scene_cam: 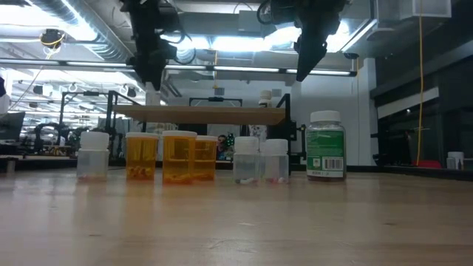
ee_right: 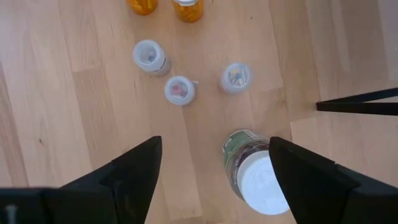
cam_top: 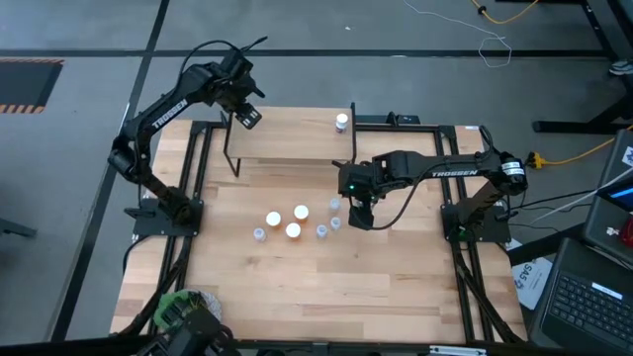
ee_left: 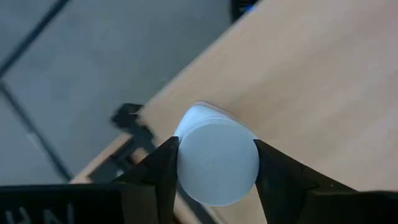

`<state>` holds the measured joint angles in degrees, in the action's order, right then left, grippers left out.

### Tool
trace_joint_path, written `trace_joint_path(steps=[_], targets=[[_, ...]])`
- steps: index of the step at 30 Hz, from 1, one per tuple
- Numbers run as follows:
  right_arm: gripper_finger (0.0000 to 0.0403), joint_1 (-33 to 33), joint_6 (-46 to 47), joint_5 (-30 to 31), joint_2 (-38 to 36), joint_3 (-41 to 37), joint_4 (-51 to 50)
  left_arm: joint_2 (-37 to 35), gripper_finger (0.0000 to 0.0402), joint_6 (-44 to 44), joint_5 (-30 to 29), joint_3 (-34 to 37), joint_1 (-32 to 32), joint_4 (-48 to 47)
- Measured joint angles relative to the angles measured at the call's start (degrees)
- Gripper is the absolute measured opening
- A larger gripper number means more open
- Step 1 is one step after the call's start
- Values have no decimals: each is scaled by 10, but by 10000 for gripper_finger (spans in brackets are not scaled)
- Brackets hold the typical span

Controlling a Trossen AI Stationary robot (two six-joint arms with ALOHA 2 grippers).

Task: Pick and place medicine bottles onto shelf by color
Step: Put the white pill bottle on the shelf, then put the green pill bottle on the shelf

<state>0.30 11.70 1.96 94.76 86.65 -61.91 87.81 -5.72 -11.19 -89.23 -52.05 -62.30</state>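
From above, the left hand (cam_top: 246, 116) hangs over the left end of the shelf (cam_top: 287, 146), at about 11 o'clock from the bottle cluster, while the right hand (cam_top: 360, 216) hovers at the cluster's 3 o'clock edge; one small white-capped bottle (cam_top: 341, 122) already stands at the shelf's far right corner. At worktop (scene_cam: 236, 222) level, three orange bottles (scene_cam: 170, 155), clear bottles (scene_cam: 259, 159) and the green bottle (scene_cam: 326, 145) all stand upright, long axes vertical, caps up, with both hands raised above them. The left wrist view shows that hand's fingers (ee_left: 163, 171) closed against the sides of a white-capped bottle (ee_left: 216, 163), held cap toward the camera over the shelf board, so the step in hand appears to be a placement; next it likely calls for lowering straight down and letting go. The right wrist view shows the right hand spread wide and empty, the green bottle just inside one finger (ee_right: 311, 180); a pick there would need centring first.
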Motion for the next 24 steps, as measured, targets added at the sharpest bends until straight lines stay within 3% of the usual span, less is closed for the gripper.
trace_joint_path(steps=[13, 20, 24], targets=[[298, 0, 0, 0, 0, 0, 0, 0, 266, -1, -30, 0, 5, 9], [298, 0, 1, 0, 0, 0, 0, 0, 273, -24, -39, -50, 16, 30], [298, 0, 2, 0, 0, 0, 0, -1, 271, -23, -37, -111, 46, -8]])
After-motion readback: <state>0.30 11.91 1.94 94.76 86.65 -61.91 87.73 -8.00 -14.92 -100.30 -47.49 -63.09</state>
